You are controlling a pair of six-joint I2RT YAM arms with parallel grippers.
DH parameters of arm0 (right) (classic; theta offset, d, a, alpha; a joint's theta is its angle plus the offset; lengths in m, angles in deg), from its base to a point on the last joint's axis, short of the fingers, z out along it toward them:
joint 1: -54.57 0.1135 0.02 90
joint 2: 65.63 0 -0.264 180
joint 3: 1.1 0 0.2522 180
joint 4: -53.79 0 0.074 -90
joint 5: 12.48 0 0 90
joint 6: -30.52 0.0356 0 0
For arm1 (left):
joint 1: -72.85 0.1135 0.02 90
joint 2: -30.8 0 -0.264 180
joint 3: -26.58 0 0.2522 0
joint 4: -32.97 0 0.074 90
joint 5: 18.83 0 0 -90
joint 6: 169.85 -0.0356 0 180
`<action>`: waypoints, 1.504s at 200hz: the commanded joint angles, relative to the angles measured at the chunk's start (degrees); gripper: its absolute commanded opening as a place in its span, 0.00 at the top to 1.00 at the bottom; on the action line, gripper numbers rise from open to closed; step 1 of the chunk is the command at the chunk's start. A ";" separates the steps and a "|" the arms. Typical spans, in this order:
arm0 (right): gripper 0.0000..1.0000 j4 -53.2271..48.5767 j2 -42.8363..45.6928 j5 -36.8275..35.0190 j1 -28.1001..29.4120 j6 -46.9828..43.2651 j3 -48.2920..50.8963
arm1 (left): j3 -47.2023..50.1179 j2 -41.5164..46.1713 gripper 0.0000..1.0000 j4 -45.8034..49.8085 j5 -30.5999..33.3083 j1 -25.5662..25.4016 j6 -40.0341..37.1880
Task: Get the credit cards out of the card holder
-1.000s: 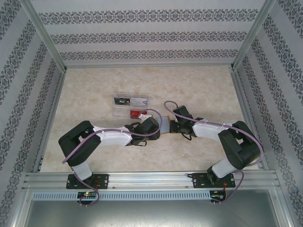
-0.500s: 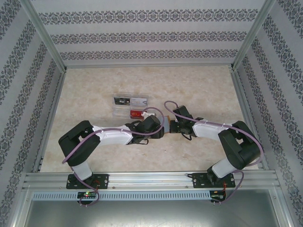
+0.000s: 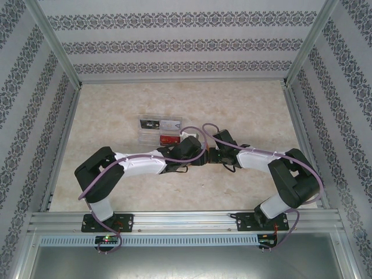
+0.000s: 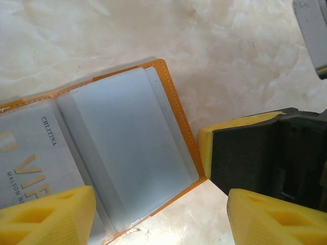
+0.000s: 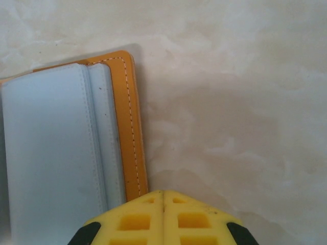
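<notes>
Left gripper (image 4: 161, 219) moved in over the open card holder (image 4: 127, 153), jaws widened.
Card holder lay flat on table (image 4: 230, 56) between arms; right gripper (image 5: 163, 217), closed, touched its edge; VIP card (image 4: 25, 163) still pocketed, extraction pending.

Card holder (image 4: 127, 148) cut off at the left and bottom edges, printed card (image 4: 28, 158) with lettering cropped, laid-out cards (image 3: 160, 131) too small to be read
</notes>
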 commanded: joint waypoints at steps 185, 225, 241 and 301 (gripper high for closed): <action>0.91 5.38 2.06 11.88 7.02 -0.17 -4.39 | 16.18 7.06 0.82 -6.68 2.10 3.38 3.12; 0.90 5.12 -2.80 13.29 7.18 1.47 -6.76 | 16.08 6.34 0.82 -6.72 1.96 3.62 3.13; 0.89 5.22 -4.35 13.88 7.07 2.29 -7.04 | 16.07 5.99 0.82 -6.57 1.94 3.69 3.19; 0.85 5.42 -7.88 14.81 6.36 3.59 -7.22 | 15.75 4.02 0.83 -6.84 1.36 3.69 3.90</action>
